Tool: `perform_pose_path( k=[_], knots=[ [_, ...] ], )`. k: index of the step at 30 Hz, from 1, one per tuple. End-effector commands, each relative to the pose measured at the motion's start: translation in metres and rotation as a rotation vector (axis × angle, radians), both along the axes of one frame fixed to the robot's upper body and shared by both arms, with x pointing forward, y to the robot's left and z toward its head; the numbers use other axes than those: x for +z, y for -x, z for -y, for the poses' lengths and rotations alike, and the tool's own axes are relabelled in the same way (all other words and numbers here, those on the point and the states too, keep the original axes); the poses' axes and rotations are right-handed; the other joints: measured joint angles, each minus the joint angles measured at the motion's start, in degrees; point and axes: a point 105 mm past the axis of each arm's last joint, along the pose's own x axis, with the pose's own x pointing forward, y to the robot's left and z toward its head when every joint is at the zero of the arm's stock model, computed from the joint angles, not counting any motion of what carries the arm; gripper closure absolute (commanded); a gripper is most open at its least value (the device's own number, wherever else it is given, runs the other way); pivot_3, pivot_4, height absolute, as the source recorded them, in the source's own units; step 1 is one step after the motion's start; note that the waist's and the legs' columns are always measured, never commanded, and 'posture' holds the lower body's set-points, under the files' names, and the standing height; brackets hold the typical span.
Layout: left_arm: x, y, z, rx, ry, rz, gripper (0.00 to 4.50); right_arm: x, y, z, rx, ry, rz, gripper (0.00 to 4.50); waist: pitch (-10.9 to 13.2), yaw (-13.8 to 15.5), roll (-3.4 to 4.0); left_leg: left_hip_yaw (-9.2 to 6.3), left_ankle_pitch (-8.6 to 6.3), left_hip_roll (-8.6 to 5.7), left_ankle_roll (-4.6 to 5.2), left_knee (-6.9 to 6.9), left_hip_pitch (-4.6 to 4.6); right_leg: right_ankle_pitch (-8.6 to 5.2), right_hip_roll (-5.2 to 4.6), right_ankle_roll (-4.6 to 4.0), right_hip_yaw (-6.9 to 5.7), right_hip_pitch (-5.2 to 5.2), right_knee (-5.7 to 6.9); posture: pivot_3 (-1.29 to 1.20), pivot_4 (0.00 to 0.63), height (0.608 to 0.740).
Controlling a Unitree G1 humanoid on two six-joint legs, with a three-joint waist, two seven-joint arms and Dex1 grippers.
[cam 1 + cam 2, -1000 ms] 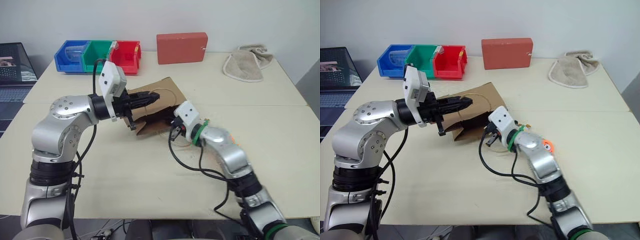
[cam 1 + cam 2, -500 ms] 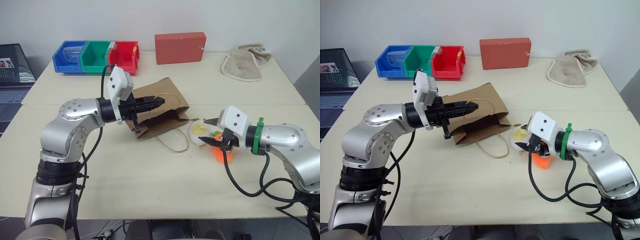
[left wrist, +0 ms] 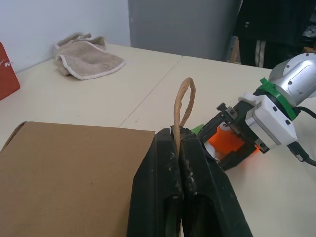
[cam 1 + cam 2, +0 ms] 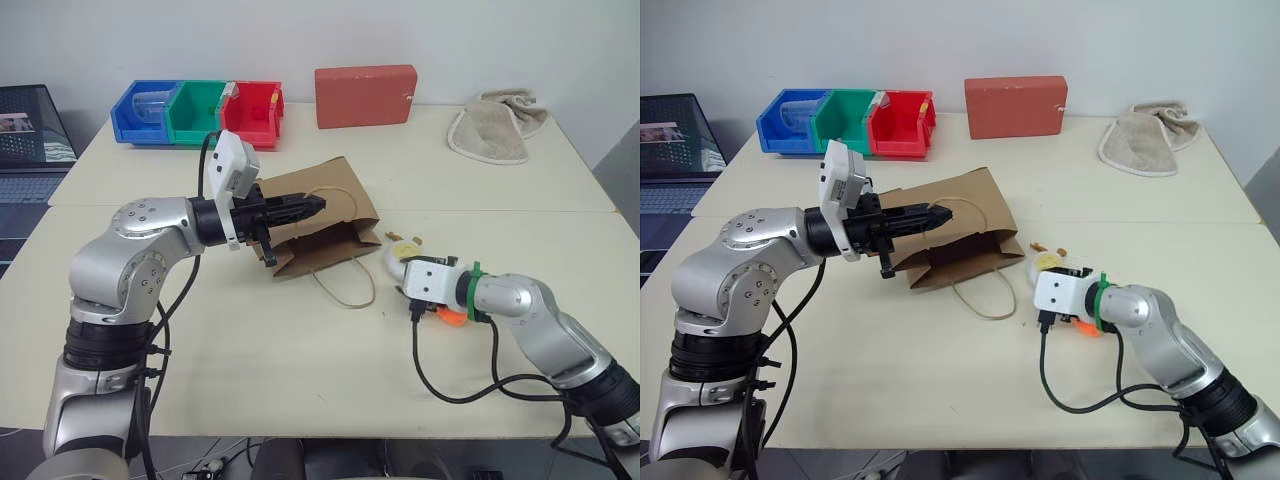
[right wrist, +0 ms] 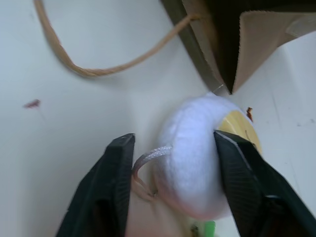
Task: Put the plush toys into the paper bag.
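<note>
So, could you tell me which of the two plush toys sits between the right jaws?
The white egg-shaped toy with the yellow face; the orange carrot toy lies beside it, outside the right gripper.

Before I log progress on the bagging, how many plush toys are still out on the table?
2. The white egg toy lies beside the paper bag's mouth, between the right gripper's fingers; the orange carrot toy lies just in front and to the right of it, mostly hidden. Inside the bag can't be seen.
</note>
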Motion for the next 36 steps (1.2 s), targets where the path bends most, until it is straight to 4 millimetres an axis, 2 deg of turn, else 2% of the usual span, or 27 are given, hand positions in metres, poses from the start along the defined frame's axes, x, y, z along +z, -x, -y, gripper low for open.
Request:
perform_pose_path(
  k=[1, 4, 8, 11, 13, 15, 16, 18, 23, 26, 31, 36],
  knots=[
    [0.020, 0.004, -0.002, -0.003, 0.014, 0.065, 4.50, 0.008, -0.006, 0.011, -0.018, 0.033, 0.056, 3.46, 0.0, 0.0, 0.00, 0.00, 0.00, 0.00, 0.00, 0.00, 0.00, 0.00, 0.00, 0.00, 0.00, 0.00, 0.00, 0.00, 0.150, 0.740],
    [0.020, 0.004, -0.002, -0.005, 0.014, 0.060, 4.50, 0.017, -0.006, 0.009, 0.002, 0.007, 0.081, 4.48, 0.0, 0.0, 0.00, -0.01, 0.00, -0.01, 0.00, 0.02, 0.00, 0.00, 0.00, 0.00, -0.01, 0.03, 0.00, 0.00, 0.150, 0.740],
    [0.021, 0.003, 0.000, -0.007, 0.027, 0.049, 4.50, 0.031, 0.000, 0.008, 0.041, -0.043, 0.060, 4.48, 0.0, 0.0, 0.00, -0.01, 0.00, -0.01, 0.00, 0.02, 0.00, 0.00, -0.01, 0.00, -0.01, 0.04, 0.00, 0.00, 0.150, 0.740],
    [0.022, 0.002, 0.002, -0.016, 0.032, 0.042, 4.50, 0.057, 0.029, 0.003, 0.158, -0.132, -0.077, 4.48, 0.0, 0.2, 0.01, -0.02, 0.00, -0.01, 0.00, -0.01, -0.01, 0.00, -0.01, 0.00, -0.02, 0.03, -0.01, 0.00, 0.150, 0.740],
    [0.023, 0.001, 0.004, -0.030, 0.043, 0.033, 4.50, 0.073, 0.055, -0.011, 0.278, -0.199, -0.175, 4.48, 0.0, 0.3, 0.01, -0.04, -0.01, -0.01, 0.01, -0.02, -0.03, 0.00, -0.01, 0.00, -0.05, 0.04, -0.03, 0.00, 0.150, 0.740],
    [0.026, 0.002, 0.006, -0.045, 0.061, 0.023, 4.50, 0.084, 0.067, -0.026, 0.340, -0.253, -0.209, 4.48, 0.0, 0.2, 0.01, -0.11, -0.01, 0.01, 0.02, -0.03, 0.01, 0.00, 0.00, 0.00, -0.10, 0.12, -0.04, 0.00, 0.150, 0.740],
    [0.026, 0.002, 0.007, -0.052, 0.063, 0.020, 4.50, 0.088, 0.067, -0.034, 0.350, -0.281, -0.201, 4.48, 0.0, 0.1, 0.01, -0.10, -0.01, 0.02, 0.02, -0.02, 0.04, 0.00, 0.01, 0.00, -0.10, 0.12, -0.03, 0.00, 0.150, 0.740],
    [0.027, 0.003, 0.008, -0.067, 0.065, 0.011, 4.50, 0.095, 0.055, -0.047, 0.313, -0.374, -0.168, 4.48, 0.0, -0.2, 0.00, -0.10, -0.01, 0.05, 0.01, 0.00, 0.10, 0.00, 0.03, 0.00, -0.09, 0.16, 0.00, 0.00, 0.150, 0.740],
    [0.031, 0.006, 0.009, -0.093, 0.083, -0.006, 4.50, 0.086, 0.028, -0.064, 0.241, -0.376, -0.091, 4.48, 0.0, 0.0, 0.00, -0.07, 0.02, 0.02, 0.00, 0.05, 0.09, 0.01, 0.02, -0.01, -0.06, 0.13, 0.03, 0.00, 0.150, 0.740],
    [0.038, 0.008, 0.008, -0.106, 0.126, -0.026, 4.50, 0.080, 0.002, -0.076, 0.171, -0.371, -0.016, 4.48, 0.0, -0.1, -0.01, -0.08, 0.02, 0.02, -0.01, 0.03, 0.06, 0.01, 0.02, -0.01, -0.08, 0.08, 0.02, 0.00, 0.150, 0.740],
    [0.039, 0.011, 0.007, -0.115, 0.141, -0.045, 4.50, 0.081, -0.020, -0.087, 0.108, -0.405, 0.060, 4.48, 0.0, -0.1, 0.00, -0.08, 0.11, 0.03, -0.18, -0.03, -0.01, 0.01, 0.01, -0.02, -0.09, -0.01, 0.00, 0.00, 0.150, 0.740],
    [0.041, 0.010, 0.007, -0.111, 0.166, -0.048, 4.50, 0.077, -0.033, -0.090, 0.042, -0.440, 0.091, 4.48, 0.0, -0.1, -0.01, -0.07, 0.13, 0.03, -0.21, 0.00, -0.28, 0.01, 0.01, -0.03, -0.08, -0.35, 0.08, 0.00, 0.150, 0.740]
  ],
)
